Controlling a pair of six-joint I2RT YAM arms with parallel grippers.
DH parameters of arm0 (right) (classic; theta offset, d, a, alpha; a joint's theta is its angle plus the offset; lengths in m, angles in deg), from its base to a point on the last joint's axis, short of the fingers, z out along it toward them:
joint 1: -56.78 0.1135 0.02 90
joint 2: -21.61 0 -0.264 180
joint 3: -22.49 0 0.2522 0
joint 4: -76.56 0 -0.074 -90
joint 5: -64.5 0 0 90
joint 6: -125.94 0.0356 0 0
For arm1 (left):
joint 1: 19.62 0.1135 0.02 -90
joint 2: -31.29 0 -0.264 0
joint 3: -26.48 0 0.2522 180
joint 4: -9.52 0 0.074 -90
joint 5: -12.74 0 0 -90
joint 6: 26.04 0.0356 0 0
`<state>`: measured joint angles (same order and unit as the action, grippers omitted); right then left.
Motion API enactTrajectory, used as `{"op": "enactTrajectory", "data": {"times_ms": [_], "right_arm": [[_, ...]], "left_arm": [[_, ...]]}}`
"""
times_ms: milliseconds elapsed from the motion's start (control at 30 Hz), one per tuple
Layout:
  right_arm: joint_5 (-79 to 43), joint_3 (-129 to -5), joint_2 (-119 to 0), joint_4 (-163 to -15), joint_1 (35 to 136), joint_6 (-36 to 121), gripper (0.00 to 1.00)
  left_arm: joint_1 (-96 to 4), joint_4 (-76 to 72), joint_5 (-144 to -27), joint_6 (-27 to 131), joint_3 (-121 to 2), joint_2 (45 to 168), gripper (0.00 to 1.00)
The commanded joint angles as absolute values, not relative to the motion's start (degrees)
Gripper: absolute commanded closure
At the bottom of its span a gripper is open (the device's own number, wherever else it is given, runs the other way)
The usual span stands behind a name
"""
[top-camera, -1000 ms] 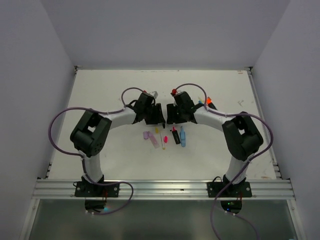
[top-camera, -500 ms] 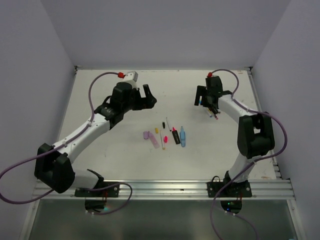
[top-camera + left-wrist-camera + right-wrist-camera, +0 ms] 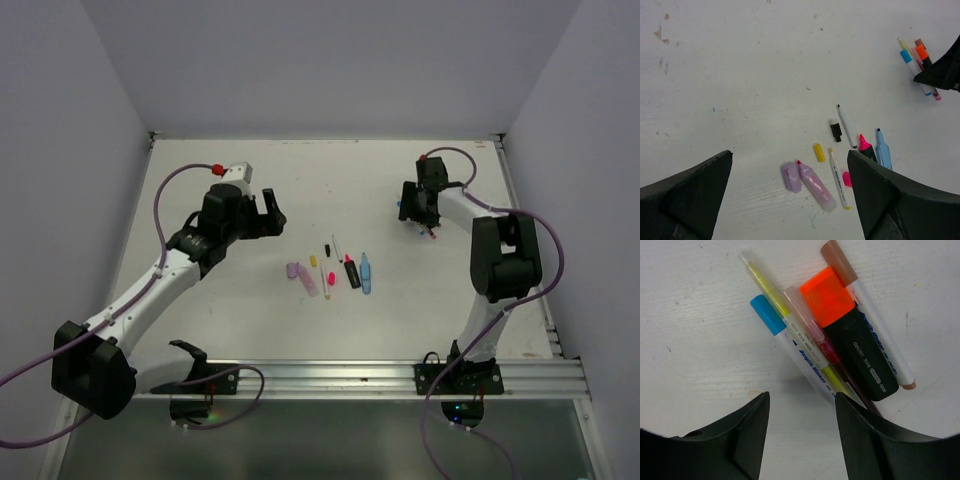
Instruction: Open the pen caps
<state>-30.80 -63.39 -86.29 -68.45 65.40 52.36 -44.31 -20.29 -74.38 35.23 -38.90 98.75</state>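
- The white table carries two groups of pens, one in the middle and one at the far right.
- The left gripper hangs over bare table left of the middle group. Its jaws are spread wide and hold nothing.
- The right gripper sits low over the bundle of pens at the far right. Its jaws are parted and grip nothing, and its fingers hide the bundle's lower ends.
- The lilac highlighter lies uncapped in the middle group.
- The pink-tipped highlighter and the blue highlighter are bare-tipped, their bodies cut off by the left gripper's right finger.
- In the bundle, the orange cap, blue cap and brown cap are on their pens.
- The lilac cap touches its highlighter.
- The yellow cap and black cap lie loose.
- The pink cap is partly hidden.
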Motion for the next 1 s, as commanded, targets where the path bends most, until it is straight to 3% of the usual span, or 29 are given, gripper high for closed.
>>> {"op": "enactTrajectory", "data": {"times_ms": [0,133,400,600,767,967], "right_arm": [[-29.63,-65.36,-87.29,-68.41,65.40,51.50,0.42],[-28.93,-65.36,-88.69,-68.41,65.40,51.06,0.49],[-28.05,-65.62,-91.24,-67.80,65.92,48.60,0.54],[-29.27,-67.38,-93.27,-65.25,68.81,46.66,0.72],[-27.87,-68.09,-93.09,-64.72,72.51,44.47,0.97],[-23.48,-63.62,-85.81,-70.69,78.05,46.39,1.00]], "left_arm": [[-43.79,-19.97,-73.83,36.90,-38.35,98.09,0.00],[-43.79,-19.18,-74.97,36.63,-38.18,98.96,0.00],[-43.79,-17.87,-76.02,36.19,-37.30,99.32,0.00],[-43.79,-16.20,-78.57,35.75,-37.03,99.76,0.00],[-43.79,-14.97,-80.59,35.05,-37.12,100.37,0.00],[-43.88,-11.72,-85.16,32.95,-37.47,102.04,0.00]]}}
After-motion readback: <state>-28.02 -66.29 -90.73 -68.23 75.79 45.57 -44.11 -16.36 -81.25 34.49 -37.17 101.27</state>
